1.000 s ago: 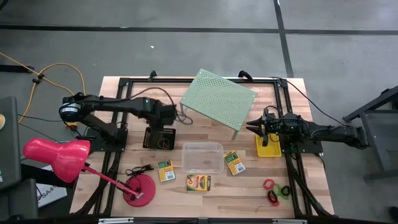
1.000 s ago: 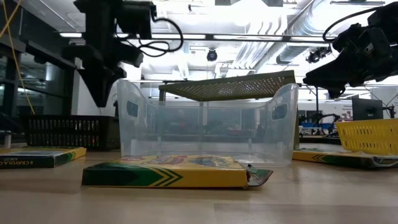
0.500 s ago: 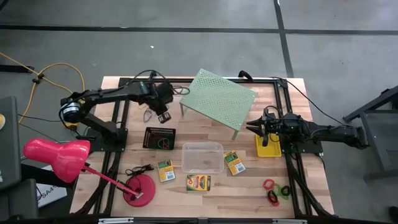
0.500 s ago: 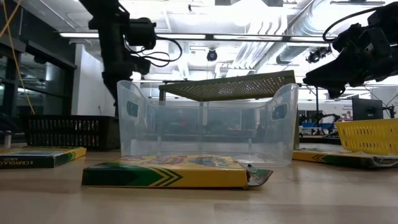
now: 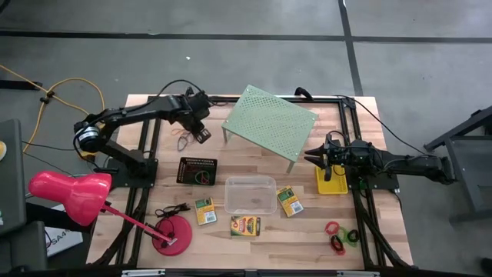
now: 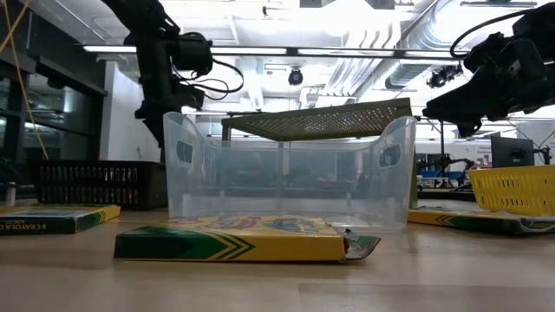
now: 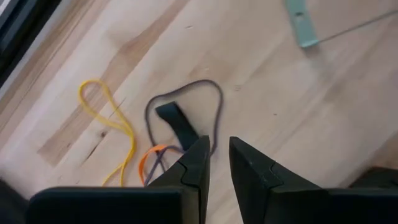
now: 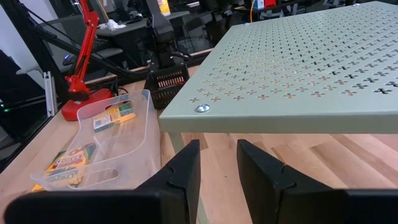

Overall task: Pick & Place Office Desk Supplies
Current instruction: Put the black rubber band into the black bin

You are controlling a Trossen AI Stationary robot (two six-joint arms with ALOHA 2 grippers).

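Note:
Thin rubber bands lie loose on the wood near the far left: yellow [image 7: 106,118], purple [image 7: 214,102], orange [image 7: 152,154] and a dark flat one [image 7: 177,123]. My left gripper [image 7: 219,149] hovers just above them [image 5: 184,141], fingers narrowly open and touching nothing. The black mesh tray [image 5: 197,170] holds a few bands. The clear tub [image 5: 250,195] sits mid-table, with green-and-yellow boxes [image 5: 204,211] [image 5: 246,226] [image 5: 289,201] around it. Little rings [image 5: 338,235] lie near right. My right gripper [image 5: 311,160] waits open beside the yellow basket [image 5: 332,181].
The pale green perforated shelf [image 5: 270,123] stands on legs between the two arms, one leg [image 7: 298,25] close to the bands. The pink-red lamp [image 5: 73,196] leans over the left edge, its base [image 5: 171,233] at the near edge. Bare wood lies left of the shelf.
My left gripper has risen from over the black mesh tray and swung toward the table's far edge, turning as it went, and now hangs over the loose rubber bands. The right arm has kept still.

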